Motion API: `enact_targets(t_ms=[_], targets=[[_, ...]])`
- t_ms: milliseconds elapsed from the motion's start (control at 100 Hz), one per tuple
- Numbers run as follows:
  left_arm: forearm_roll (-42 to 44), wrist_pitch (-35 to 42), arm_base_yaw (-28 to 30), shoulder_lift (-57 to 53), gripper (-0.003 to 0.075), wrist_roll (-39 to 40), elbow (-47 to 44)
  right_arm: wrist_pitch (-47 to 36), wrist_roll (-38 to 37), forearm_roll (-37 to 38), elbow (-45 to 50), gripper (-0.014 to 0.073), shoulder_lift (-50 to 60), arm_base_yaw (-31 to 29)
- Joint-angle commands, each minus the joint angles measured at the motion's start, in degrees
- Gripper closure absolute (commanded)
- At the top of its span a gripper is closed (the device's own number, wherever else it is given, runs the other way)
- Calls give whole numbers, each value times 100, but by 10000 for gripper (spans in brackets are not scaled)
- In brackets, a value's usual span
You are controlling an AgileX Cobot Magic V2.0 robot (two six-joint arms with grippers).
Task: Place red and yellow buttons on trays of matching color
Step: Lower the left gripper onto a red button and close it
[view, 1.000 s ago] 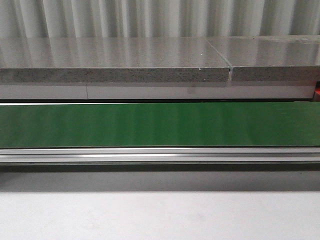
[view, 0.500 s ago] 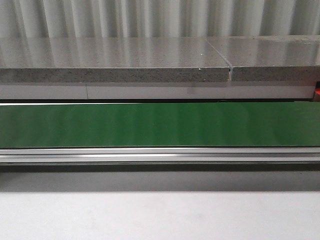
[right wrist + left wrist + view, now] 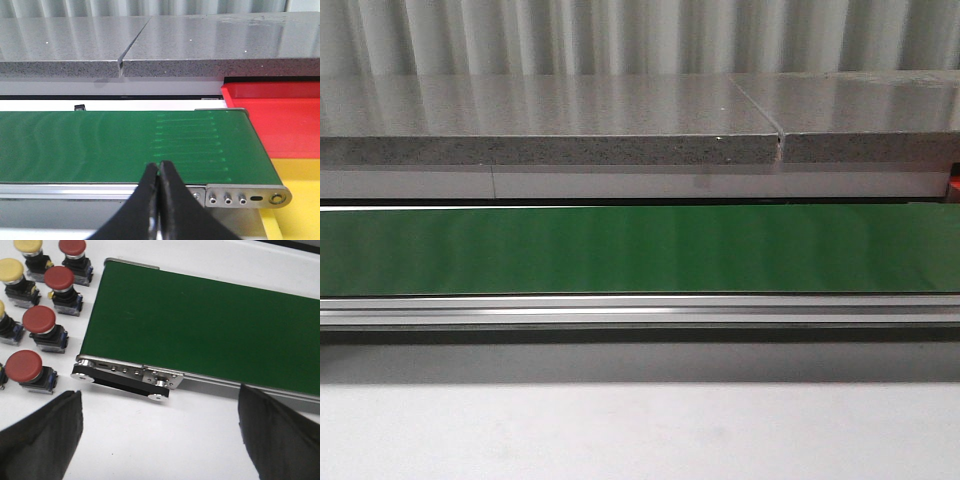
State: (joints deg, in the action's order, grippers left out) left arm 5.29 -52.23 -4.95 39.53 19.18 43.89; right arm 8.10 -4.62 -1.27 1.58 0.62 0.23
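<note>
In the left wrist view, several red buttons (image 3: 39, 320) and yellow buttons (image 3: 11, 270) on black bases stand on the white table beside the end of the green belt (image 3: 200, 325). My left gripper (image 3: 160, 432) is open above bare table near that belt end, holding nothing. In the right wrist view, my right gripper (image 3: 159, 172) is shut and empty in front of the belt's (image 3: 125, 145) other end. Beyond that end lie the red tray (image 3: 280, 117) and the yellow tray (image 3: 295, 172). Neither gripper shows in the front view.
The front view has the green belt (image 3: 640, 250) with its aluminium rail (image 3: 640, 308), a grey stone ledge (image 3: 550, 125) behind and white table in front. A black bracket with metal rollers (image 3: 120, 381) juts from the belt end near my left gripper.
</note>
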Motion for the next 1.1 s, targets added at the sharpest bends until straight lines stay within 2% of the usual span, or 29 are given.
enact_targets(t_ms=[0,130,490,890,1090], targets=[[353,214,69,27,110,561,150,-457,-6,54,4,661,90,9],[885,23,444,281,110,949,139,-457,-6,54,4,661,90,9],[684,409,1991,1858,110,924,113,-457,-6,54,4,661,90,9],[647,1145,2598,3313,110,823,113,-457,-6,54,4,661,90,9],[647,1516,2622,3909,110,825,113,-457,-6,54,4,661,90,9]])
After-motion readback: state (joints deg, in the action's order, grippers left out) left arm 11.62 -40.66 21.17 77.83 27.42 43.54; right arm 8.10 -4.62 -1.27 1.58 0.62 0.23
